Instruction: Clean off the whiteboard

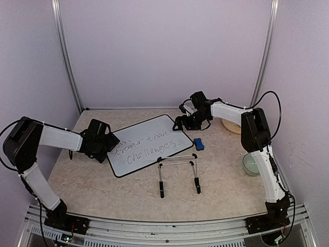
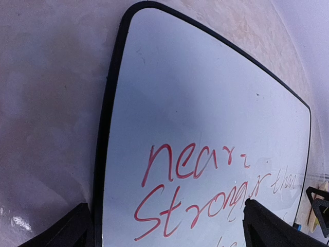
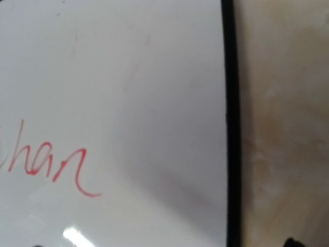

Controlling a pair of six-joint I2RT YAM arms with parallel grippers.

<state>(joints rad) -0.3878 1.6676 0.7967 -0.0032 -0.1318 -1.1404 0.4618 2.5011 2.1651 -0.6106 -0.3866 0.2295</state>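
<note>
Whiteboard [image 1: 146, 144] is laid flat mid-table with red writing on it, left gripper [image 1: 109, 142] and right gripper [image 1: 179, 124] are spread wide and empty at its 2 ends; blue eraser [image 1: 199, 144] beside it should be gripped squarely.

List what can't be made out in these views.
Top external: top line on the whiteboard too small to read; left jaws cover its start.
Left wrist: writing below "Strong" cut off by the bottom edge.
Right wrist: only "han" shows; left edge cuts off the rest.
Top external: bowl contents too small to tell.
</note>
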